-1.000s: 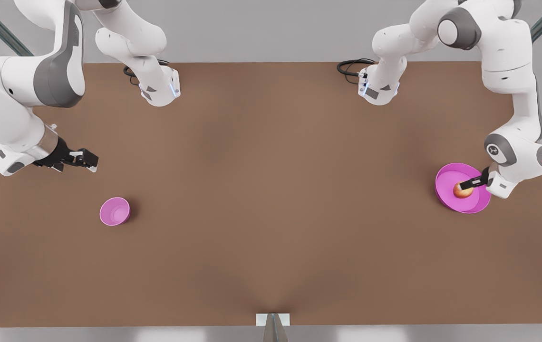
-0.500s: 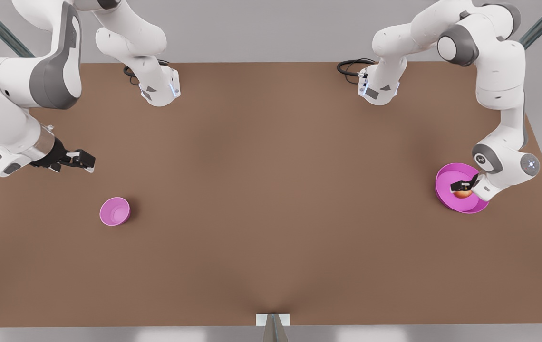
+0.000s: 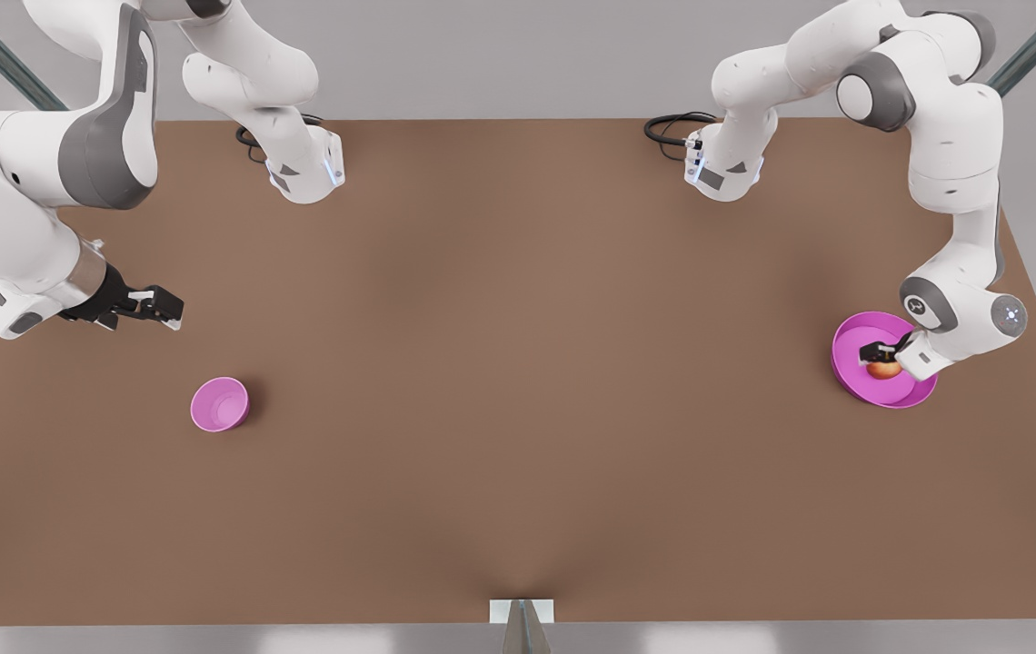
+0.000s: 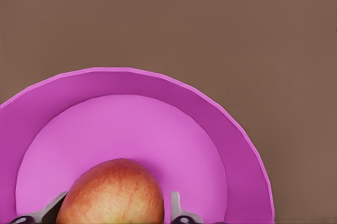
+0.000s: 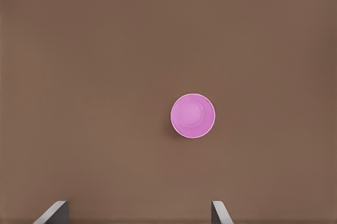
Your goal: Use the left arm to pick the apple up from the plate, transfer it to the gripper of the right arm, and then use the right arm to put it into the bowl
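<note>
The brown surface stretches back from the front view's camera. Nearest on it, toward the front view's left, stands the bowl, apart from everything else; the right wrist view looks down on it from above. On the front view's right lies the plate, and the apple sits in its middle. The left tool is down over the apple with a finger on each side of it. Whether the fingers already press on the fruit cannot be told, since a thin gap seems to remain on one side. Farther back on the front view's left, the right tool waits above the surface, its fingers spread wide apart.
</note>
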